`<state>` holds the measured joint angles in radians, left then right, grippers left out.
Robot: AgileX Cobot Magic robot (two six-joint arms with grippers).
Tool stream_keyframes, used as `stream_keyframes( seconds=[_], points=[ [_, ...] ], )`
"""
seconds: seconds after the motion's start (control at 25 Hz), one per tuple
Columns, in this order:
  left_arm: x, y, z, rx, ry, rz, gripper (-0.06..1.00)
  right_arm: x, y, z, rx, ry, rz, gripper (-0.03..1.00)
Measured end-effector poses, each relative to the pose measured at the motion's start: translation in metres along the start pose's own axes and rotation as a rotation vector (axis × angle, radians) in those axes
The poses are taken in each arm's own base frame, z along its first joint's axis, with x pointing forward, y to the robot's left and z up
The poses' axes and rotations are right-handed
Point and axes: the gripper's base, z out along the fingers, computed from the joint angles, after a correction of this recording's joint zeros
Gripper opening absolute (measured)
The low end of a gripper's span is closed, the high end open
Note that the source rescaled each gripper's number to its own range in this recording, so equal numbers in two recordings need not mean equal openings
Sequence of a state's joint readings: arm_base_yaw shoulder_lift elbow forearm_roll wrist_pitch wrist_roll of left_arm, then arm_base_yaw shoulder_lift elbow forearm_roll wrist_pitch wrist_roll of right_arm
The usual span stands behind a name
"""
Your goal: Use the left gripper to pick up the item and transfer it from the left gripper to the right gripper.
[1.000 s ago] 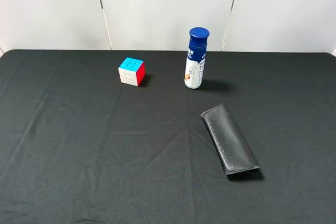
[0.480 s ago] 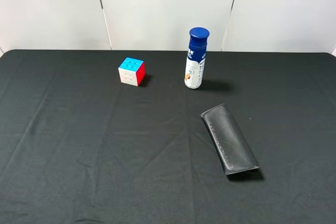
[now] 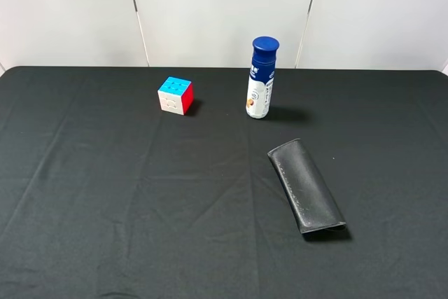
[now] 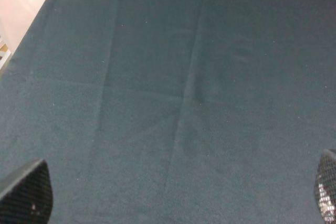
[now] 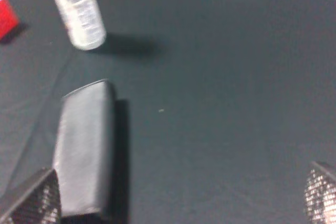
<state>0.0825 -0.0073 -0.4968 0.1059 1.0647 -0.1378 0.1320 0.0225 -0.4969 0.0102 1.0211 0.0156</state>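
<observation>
The item, a long flat black pouch [image 3: 306, 185], lies on the black cloth right of centre, its length running from the middle toward the front right. It also shows in the right wrist view [image 5: 84, 150], beside one fingertip. My right gripper [image 5: 176, 196] is open and empty, with its fingertips [image 5: 31, 199] far apart above the cloth. My left gripper [image 4: 176, 190] is open and empty over bare cloth, and only its fingertips [image 4: 26, 192] show. Neither gripper shows in the exterior high view.
A coloured puzzle cube [image 3: 176, 94] sits at the back, left of centre. A white bottle with a blue cap [image 3: 262, 78] stands upright behind the pouch and shows in the right wrist view [image 5: 79, 11]. The cloth's edge [image 4: 21, 3] shows in the left wrist view.
</observation>
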Motion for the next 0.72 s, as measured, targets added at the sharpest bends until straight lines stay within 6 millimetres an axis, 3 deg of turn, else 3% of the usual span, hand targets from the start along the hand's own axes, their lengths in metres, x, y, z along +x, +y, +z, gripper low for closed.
stream_keyframes(
  seconds=[0.72],
  points=[
    [0.0000,0.0000,0.0000,0.000,0.000,0.000,1.00,0.0023,0.0004,-0.0029,0.092,-0.030,0.047,1.00]
  ],
)
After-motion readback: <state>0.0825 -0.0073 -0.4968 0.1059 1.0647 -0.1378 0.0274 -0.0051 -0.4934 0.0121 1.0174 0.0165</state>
